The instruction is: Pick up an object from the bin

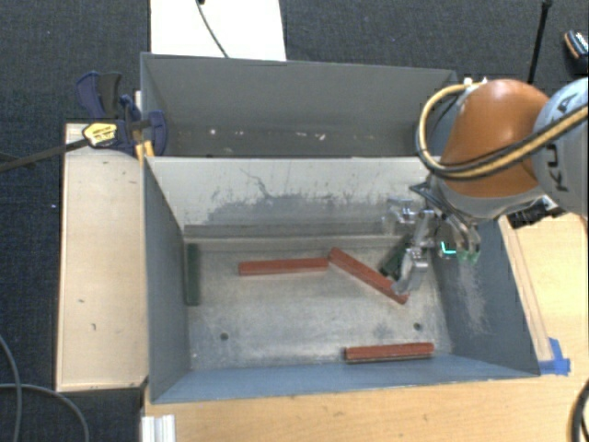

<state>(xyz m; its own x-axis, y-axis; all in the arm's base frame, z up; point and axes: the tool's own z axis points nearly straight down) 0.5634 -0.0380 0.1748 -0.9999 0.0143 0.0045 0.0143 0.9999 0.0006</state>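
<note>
Orange cover (492, 136) overhangs gripper (403, 284) at slanted brown bar (361, 271), beside level bar (283, 266).

The grey bin (276, 325) holds a flat red-brown stick (283, 266), a slanted red-brown stick (359, 272) just beside it, a front red-brown stick (388, 351), and a green block (191, 274) at left.

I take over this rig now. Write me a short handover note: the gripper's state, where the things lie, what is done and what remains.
Gripper: low in the right part of the bin, at the right end of the slanted red-brown bar; open or shut cannot be judged.
Things: second red-brown bar mid-bin, third red-brown bar by the front wall, dark green bar by the left wall.
Done: nothing lifted.
Left: grasp one thing and raise it.
</note>
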